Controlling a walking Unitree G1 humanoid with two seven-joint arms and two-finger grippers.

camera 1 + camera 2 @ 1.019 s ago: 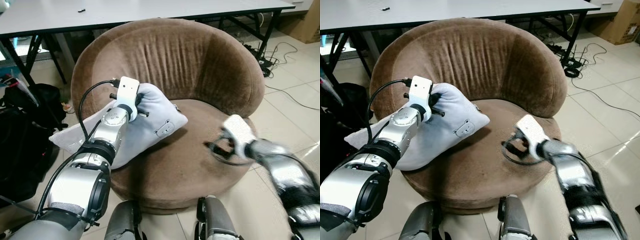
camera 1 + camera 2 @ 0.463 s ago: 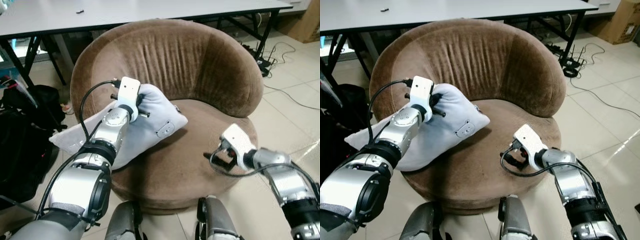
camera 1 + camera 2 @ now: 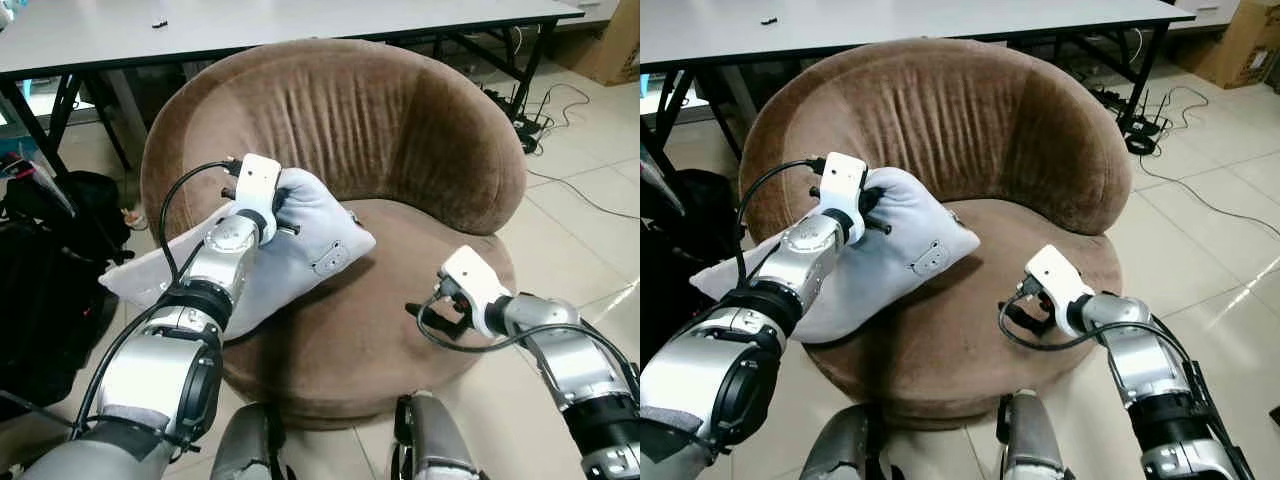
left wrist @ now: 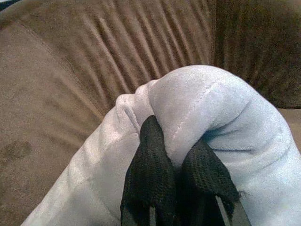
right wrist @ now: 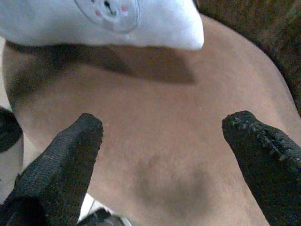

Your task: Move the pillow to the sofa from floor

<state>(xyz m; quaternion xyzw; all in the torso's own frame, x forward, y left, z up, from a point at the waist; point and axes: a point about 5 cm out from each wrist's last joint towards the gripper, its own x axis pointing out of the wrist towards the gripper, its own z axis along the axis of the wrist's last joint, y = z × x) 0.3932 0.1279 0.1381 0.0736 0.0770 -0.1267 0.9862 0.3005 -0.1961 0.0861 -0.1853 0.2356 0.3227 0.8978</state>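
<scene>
The left gripper [image 4: 176, 176] kept its fingers pinching the pale grey fabric pillow [image 3: 300, 245] over the round brown velvet sofa [image 3: 400, 300]; the right gripper [image 5: 164, 155], fingers spread, had steadied beside it, so release seemed near.
</scene>
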